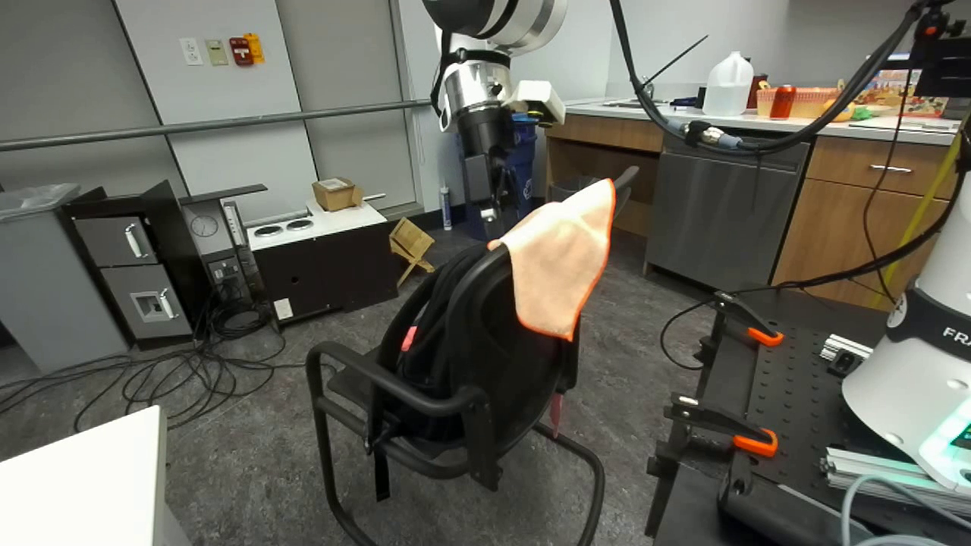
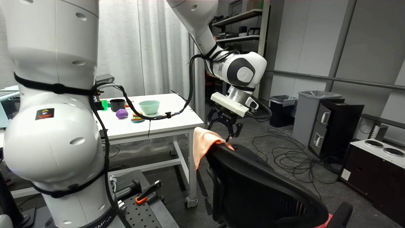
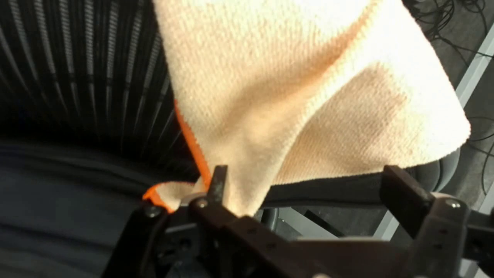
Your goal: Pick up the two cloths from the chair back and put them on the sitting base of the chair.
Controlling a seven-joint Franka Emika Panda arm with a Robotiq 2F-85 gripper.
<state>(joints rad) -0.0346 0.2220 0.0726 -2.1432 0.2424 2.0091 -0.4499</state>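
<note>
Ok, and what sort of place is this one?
Probably a robotics lab with a kitchen corner: the robot's base stands on a perforated black platform, and what looks like a dishwasher sits beside a wooden cabinet.

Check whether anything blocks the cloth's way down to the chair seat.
A black bag appears to stand on the seat, against the chair back, partly blocking where the orange-edged cloth would land.

Peach cloth [image 3: 247, 77] w/ orange edging, creased, draped over blk ribbed chair back [image 3: 88, 81]. Gripper [image 3: 307, 180] spread wide, one fingertip [image 3: 220, 181] overlapping cloth's lower end, contact unclear. Cables [image 3: 440, 23] on gray floor [image 3: 471, 170], top rt.
</note>
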